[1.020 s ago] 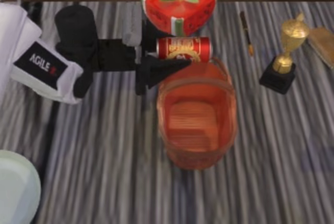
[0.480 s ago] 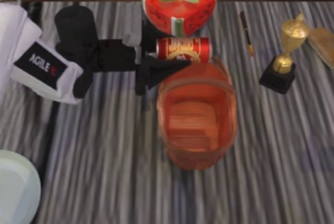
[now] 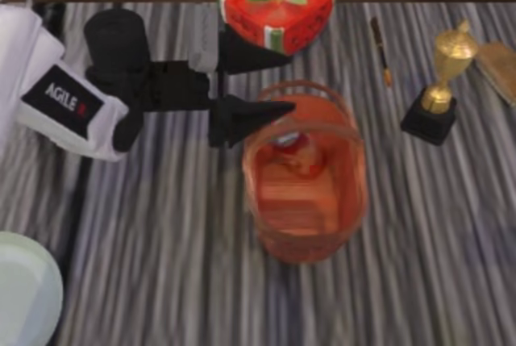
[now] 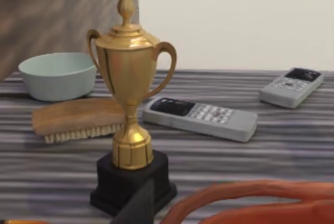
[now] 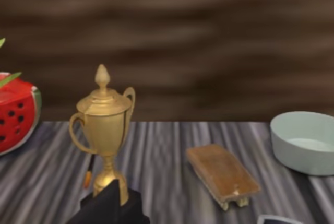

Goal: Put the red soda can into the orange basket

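The red soda can (image 3: pixel 294 149) lies inside the orange basket (image 3: pixel 352 170), near its far end, with its silver top showing. My left gripper (image 3: pixel 290 81) hangs open just over the basket's far rim, holding nothing; one finger points at the red box, the other at the basket's handle. In the left wrist view one dark finger (image 4: pixel 136 207) shows beside the basket's arched handle (image 4: pixel 235 191). My right gripper (image 5: pixel 117 205) shows only in its own wrist view, off the top view, facing the trophy.
A red box with green leaves (image 3: pixel 276 3) stands right behind the left gripper. A pen (image 3: pixel 380 49), a gold trophy (image 3: pixel 442 88) and a wooden brush (image 3: pixel 498 68) lie to the right. A pale bowl (image 3: pixel 24 298) sits front left. Two remotes (image 4: pixel 201 118) lie beyond the trophy.
The left gripper has opened and the red soda can has dropped from between its fingers into the basket. The arm itself has barely moved.
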`<action>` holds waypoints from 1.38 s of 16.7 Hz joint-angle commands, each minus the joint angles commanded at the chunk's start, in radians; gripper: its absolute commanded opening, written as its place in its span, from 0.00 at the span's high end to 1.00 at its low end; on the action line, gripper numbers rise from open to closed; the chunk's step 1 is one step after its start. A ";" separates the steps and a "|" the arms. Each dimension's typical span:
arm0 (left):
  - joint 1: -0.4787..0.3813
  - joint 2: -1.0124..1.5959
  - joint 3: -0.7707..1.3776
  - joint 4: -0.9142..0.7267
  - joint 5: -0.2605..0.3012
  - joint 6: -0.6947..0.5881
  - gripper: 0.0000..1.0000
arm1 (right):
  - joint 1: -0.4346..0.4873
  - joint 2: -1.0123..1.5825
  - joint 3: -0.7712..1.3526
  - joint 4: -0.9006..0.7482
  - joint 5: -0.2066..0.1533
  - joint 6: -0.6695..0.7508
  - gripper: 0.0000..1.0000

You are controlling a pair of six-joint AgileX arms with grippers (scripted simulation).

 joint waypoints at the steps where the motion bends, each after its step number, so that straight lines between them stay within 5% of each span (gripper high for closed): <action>1: 0.000 0.000 0.000 0.000 0.000 0.000 0.00 | 0.000 0.000 0.000 0.000 0.000 0.000 0.00; 12: 0.011 -0.060 -0.016 -0.026 -0.038 -0.017 0.00 | 0.024 0.059 0.053 -0.055 -0.002 -0.034 0.00; 17: 0.077 -0.361 -0.108 -0.148 -0.208 -0.081 0.00 | 0.123 0.359 0.335 -0.299 -0.002 -0.184 0.00; 23: 0.180 -0.983 -0.365 -0.418 -0.534 -0.155 0.00 | 0.295 0.985 0.960 -0.682 0.004 -0.452 0.00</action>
